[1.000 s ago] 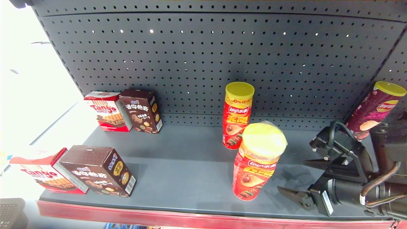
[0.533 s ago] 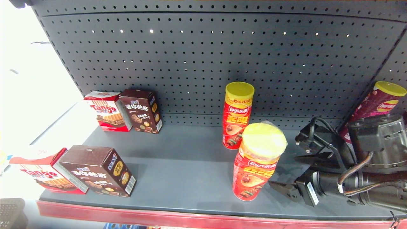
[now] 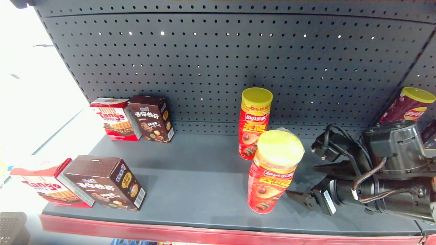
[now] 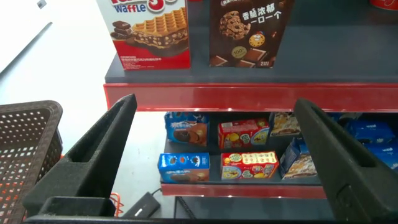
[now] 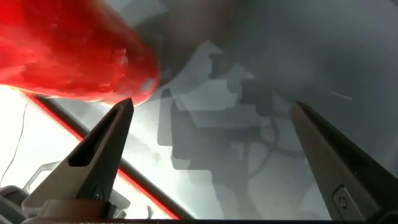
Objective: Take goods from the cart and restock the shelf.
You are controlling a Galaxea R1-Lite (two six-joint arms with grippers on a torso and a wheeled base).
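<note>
Claw (image 3: 301, 180) agape beside front can (image 3: 272, 178)

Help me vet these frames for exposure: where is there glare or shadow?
Head view: the area left of the shelf is blown out white, washing over the front Tango box; points of light shine through the pegboard back. Right wrist view: the right gripper casts a clear shadow on the shelf. Left wrist view: evenly lit across the red shelf lip.
</note>
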